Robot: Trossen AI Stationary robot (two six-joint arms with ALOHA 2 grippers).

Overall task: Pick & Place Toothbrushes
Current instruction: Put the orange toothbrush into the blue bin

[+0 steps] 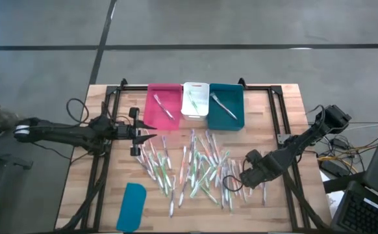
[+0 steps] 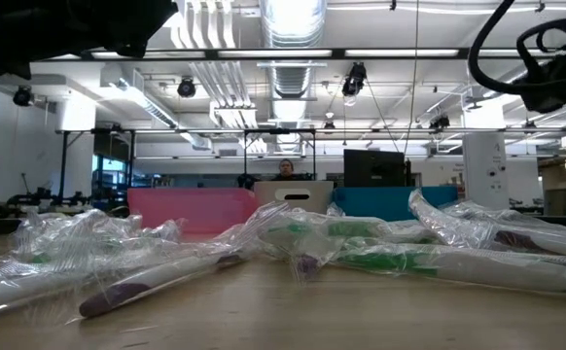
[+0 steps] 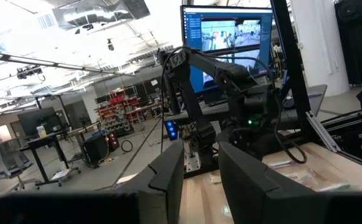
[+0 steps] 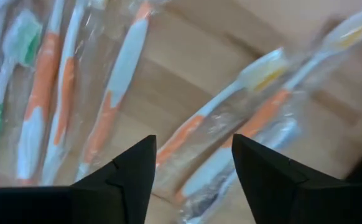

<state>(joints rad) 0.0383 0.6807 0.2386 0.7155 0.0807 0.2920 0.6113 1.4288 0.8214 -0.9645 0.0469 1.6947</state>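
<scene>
The toothbrushes [image 1: 199,170], each sealed in a clear wrapper, lie scattered in a loose heap across the middle of the wooden table [image 1: 78,182], their whitish handles marked with green, purple or orange; from table height they show as crinkled plastic sleeves [image 2: 380,255] spread over the boards. At the far edge of the heap stand three bins side by side: a pink bin [image 1: 151,114] with one or two brushes in it, a white bin [image 1: 202,112] with a green-accented brush, and a teal bin [image 1: 236,97] with a brush lying slantwise. The right gripper [image 1: 255,171] hangs low over the right side of the heap, its jaws spread with nothing between them; its wrist camera looks straight down between the two dark fingers [image 4: 126,174] at orange-handled brushes [image 4: 187,140] lying on the wood just beneath. The left gripper [image 1: 151,135] is held above the table at the left edge of the heap, near the pink bin, pointing toward the right; its fingers [image 3: 168,171] stand partly apart and hold nothing. A flat teal lid [image 1: 132,207] lies by itself near the front left corner of the table, well apart from the brushes. A black frame [image 1: 277,114] rims the work area.
</scene>
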